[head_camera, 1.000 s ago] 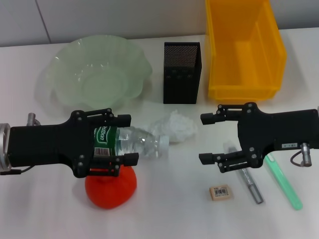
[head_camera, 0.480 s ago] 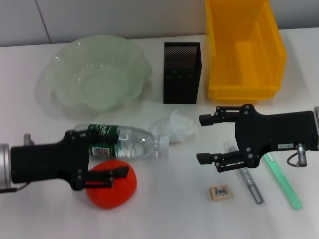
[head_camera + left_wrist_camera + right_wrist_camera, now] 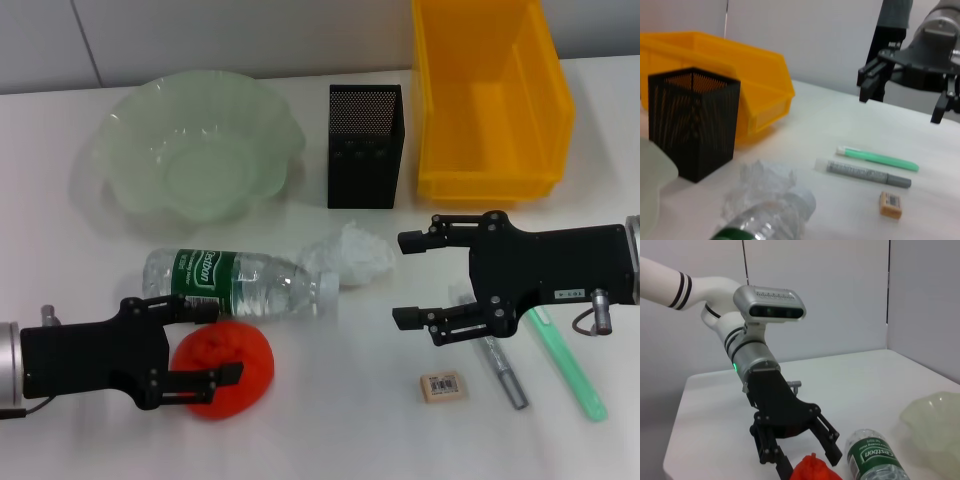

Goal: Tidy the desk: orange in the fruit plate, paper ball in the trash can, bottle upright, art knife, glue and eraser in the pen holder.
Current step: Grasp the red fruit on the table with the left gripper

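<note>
Nearest the robot, at 7 o'clock on the desk (image 3: 330,420), the left claw (image 3: 222,343) hovers spread wide above the orange (image 3: 224,367), one finger over its middle. Whether the pads touch the fruit is hard to tell from the head view; the right wrist view shows the fingers above and behind it, not clenched.

At 5 o'clock lies the eraser (image 3: 441,385), barcode up, apart from everything. Just beside it toward 3 o'clock lie a grey pen-like stick (image 3: 500,368) and a green art knife (image 3: 568,365), side by side and not touching.

Right claw (image 3: 417,278) hovers above the grey stick's far end, released, holding nothing, fingers well apart.

At the centre, the bottle (image 3: 236,283) lies on its side, cap pointing to 3 o'clock, just beyond the orange. The paper ball (image 3: 352,254) sits against the cap end, touching or nearly so.

Farther off, at 12 o'clock, the pen holder (image 3: 365,146) stands upright. At 10 o'clock sits the fruit plate (image 3: 125,135), and at 1 o'clock the trash can (image 3: 485,180), just beside the pen holder.
</note>
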`<action>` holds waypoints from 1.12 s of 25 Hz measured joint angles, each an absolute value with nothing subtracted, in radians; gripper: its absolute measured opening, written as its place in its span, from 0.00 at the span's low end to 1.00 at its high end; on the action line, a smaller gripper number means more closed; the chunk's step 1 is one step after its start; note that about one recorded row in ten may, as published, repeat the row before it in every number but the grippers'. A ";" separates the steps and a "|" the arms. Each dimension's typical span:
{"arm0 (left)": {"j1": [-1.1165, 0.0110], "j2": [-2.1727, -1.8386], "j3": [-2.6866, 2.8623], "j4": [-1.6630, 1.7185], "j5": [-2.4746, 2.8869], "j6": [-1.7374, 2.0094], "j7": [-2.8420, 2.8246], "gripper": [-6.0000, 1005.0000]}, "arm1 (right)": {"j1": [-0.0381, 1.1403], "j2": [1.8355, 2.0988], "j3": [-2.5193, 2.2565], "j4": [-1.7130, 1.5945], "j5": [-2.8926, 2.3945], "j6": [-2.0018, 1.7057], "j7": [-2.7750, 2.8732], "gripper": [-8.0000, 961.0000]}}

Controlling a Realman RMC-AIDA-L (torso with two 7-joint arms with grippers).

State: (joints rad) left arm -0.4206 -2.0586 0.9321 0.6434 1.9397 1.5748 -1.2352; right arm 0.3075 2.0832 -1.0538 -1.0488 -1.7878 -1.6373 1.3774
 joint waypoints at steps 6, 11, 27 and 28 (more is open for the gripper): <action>-0.431 -2.052 0.935 0.612 1.953 1.555 -1.257 0.80 | 0.314 2.083 -1.054 -1.041 -1.789 -1.638 1.377 0.85; -0.430 -2.052 0.934 0.611 1.954 1.554 -1.258 0.80 | 0.316 2.083 -1.054 -1.040 -1.789 -1.638 1.377 0.84; -0.451 -2.063 0.936 0.619 2.023 1.498 -1.286 0.49 | 0.318 2.083 -1.054 -1.045 -1.784 -1.644 1.383 0.84; -0.451 -2.063 0.936 0.619 2.023 1.498 -1.286 0.47 | 0.318 2.083 -1.054 -1.045 -1.783 -1.644 1.384 0.84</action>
State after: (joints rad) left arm -0.4508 -2.0631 0.9357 0.6186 2.0232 1.4977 -1.2857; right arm 0.3175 2.0831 -1.0537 -1.0446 -1.7831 -1.6440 1.3836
